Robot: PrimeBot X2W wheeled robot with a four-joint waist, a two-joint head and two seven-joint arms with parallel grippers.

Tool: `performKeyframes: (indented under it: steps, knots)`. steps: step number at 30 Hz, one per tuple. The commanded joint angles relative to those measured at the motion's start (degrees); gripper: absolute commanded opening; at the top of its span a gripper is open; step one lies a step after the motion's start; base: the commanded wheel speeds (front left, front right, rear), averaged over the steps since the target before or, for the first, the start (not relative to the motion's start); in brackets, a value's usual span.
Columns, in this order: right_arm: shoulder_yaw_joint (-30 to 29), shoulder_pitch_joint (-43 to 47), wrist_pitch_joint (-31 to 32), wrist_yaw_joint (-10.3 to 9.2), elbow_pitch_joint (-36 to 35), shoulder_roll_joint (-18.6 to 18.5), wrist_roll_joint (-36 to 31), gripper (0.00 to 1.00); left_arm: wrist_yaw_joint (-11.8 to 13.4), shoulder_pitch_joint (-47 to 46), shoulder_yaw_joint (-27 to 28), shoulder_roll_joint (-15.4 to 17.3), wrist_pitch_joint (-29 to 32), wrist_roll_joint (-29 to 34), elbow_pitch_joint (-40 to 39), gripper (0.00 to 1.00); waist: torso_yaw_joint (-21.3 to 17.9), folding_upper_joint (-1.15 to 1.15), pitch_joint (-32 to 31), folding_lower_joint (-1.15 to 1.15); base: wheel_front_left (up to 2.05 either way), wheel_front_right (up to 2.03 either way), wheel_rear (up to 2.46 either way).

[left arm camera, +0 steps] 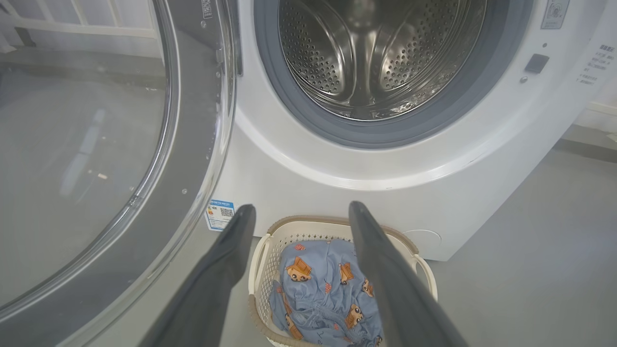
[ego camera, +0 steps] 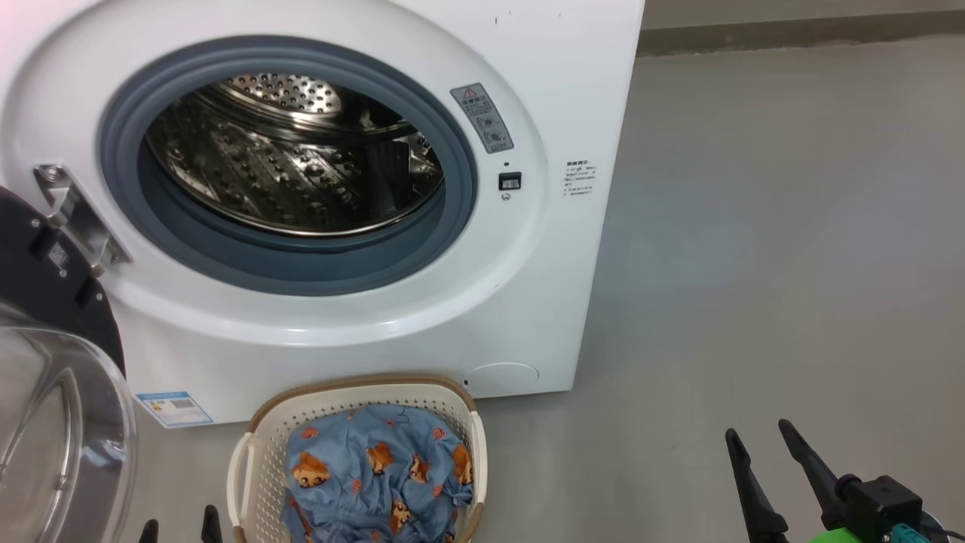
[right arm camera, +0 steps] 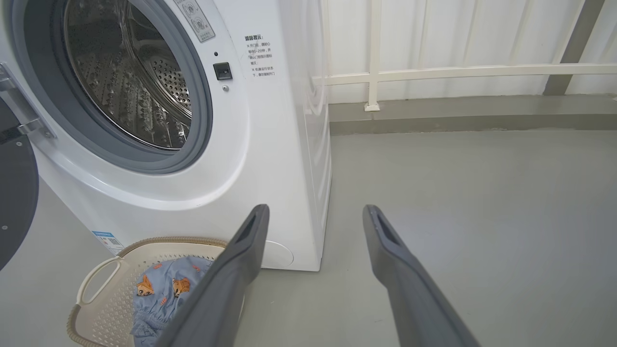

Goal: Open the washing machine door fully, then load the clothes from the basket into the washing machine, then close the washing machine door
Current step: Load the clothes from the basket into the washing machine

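The white washing machine stands with its steel drum exposed. The washing machine door hangs swung out to the left, black rim and clear glass bowl showing. In front of the machine the cream basket sits on the floor, holding the blue printed clothes. My left gripper is open, its fingers above the basket and the clothes, touching neither. My right gripper is open over bare floor, right of the basket, with nothing between its fingers.
Grey floor stretches wide to the right of the machine. A white railing and a low kerb run along the back wall. A small blue label sticker sits low on the machine's front, next to the door.
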Motion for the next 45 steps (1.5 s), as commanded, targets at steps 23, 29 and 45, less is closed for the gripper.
performKeyframes:
  steps: [23,29,45]
  knots:
    - [2.23,-9.22,-0.69,0.09,-2.91,-0.36,1.03,1.0,0.91,-14.83,-6.15,0.38,-0.37,0.64,10.81,1.0,-6.71,0.0,14.42,0.0,0.0,0.0,0.0]
    - [2.89,-12.18,-0.69,0.09,-3.31,0.11,1.3,1.0,-0.27,-20.59,-6.15,0.85,-0.37,0.89,17.26,1.0,-9.46,0.0,19.09,0.0,0.0,0.0,0.0]
    - [4.63,-18.32,-0.69,0.09,-4.88,-0.39,1.55,1.0,-1.09,-38.76,-5.45,4.92,0.57,-0.26,38.38,1.0,-11.82,0.0,30.72,0.0,0.0,0.0,0.0]
